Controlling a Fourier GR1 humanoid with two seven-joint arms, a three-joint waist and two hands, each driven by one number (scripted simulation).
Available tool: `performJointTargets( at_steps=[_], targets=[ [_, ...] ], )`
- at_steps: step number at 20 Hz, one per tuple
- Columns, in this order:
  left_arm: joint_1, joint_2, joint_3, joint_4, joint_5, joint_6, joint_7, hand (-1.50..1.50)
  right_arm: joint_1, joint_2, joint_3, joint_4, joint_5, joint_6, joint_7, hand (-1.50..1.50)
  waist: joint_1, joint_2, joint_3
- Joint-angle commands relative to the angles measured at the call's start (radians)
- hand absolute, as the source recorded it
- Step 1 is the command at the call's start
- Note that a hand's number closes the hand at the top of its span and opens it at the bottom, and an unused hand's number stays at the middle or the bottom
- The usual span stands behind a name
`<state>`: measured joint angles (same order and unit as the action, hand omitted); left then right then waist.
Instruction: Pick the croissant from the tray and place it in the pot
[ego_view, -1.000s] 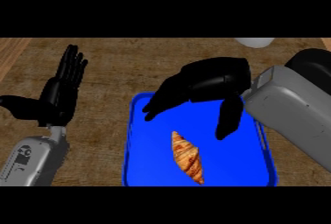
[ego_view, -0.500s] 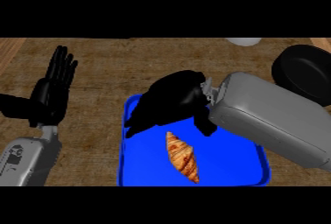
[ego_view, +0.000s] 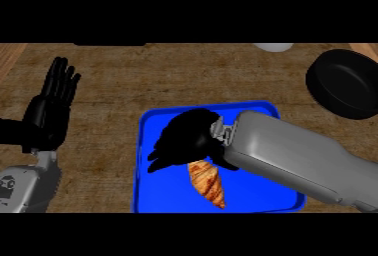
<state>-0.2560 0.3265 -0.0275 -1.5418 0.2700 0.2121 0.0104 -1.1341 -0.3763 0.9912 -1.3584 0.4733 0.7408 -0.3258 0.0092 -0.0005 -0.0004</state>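
head view: croissant (ego_view: 208, 182) in blue tray (ego_view: 155, 195), right hand (ego_view: 186, 140) fingers curled over its top end, grip unclear; black pot (ego_view: 347, 82) apart

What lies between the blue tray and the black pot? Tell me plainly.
Only bare wooden counter separates the blue tray from the black pot in the head view. The right forearm crosses the tray's right side, below that stretch.
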Motion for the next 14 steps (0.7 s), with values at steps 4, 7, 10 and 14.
performJointTargets(
  at_steps=[4, 7, 10, 14],
  targets=[
    [0.002, -0.026, -0.002, -0.026, -0.036, 0.013, 0.006, 0.00, 0.091, 0.046, 0.034, 0.021, 0.127, 0.039, -0.017, -1.50, -0.002, 0.001, 0.000],
    [-0.042, -0.015, 0.028, 0.039, -0.031, -0.008, 0.015, 0.00, 0.095, -0.004, 0.010, -0.006, 0.147, 0.035, -0.117, -1.50, -0.006, 0.002, 0.000],
    [-0.065, -0.019, 0.048, 0.060, -0.015, -0.030, 0.005, 0.00, 0.152, 0.016, 0.028, -0.025, 0.173, 0.012, -0.116, -1.50, -0.008, 0.001, 0.000],
    [-0.069, -0.056, 0.022, 0.078, -0.064, -0.005, 0.002, 0.00, 0.195, 0.036, 0.019, -0.006, 0.253, -0.037, -0.139, -1.50, -0.008, 0.001, 0.000]
  ],
)
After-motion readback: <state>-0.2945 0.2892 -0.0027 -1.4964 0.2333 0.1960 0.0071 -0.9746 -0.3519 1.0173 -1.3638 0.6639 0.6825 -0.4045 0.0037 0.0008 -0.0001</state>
